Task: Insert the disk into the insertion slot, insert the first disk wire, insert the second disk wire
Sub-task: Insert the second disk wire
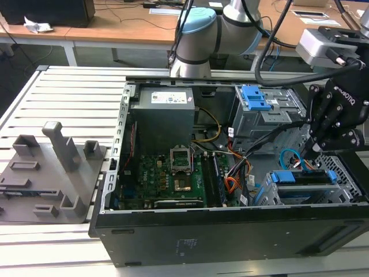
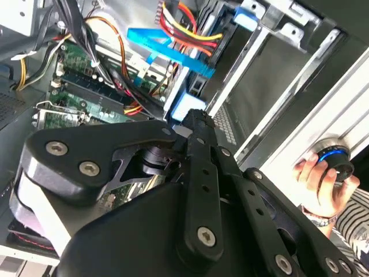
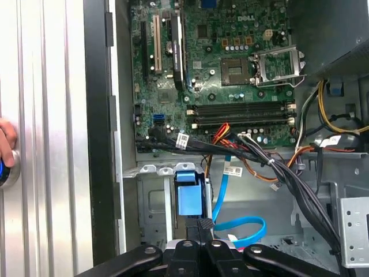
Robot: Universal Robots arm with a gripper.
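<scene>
The gripper [image 2: 196, 124] fills the foreground of the second wrist view, and the closed fingertips show beyond its own linkage. In the first wrist view the black linkage covers the lower end of the blue carrier [image 3: 189, 199]. A person's hand [image 2: 320, 176] is cut off by the picture's edge. The light-blue cable [image 1: 288, 158] runs behind the gripper in the exterior view.
</scene>
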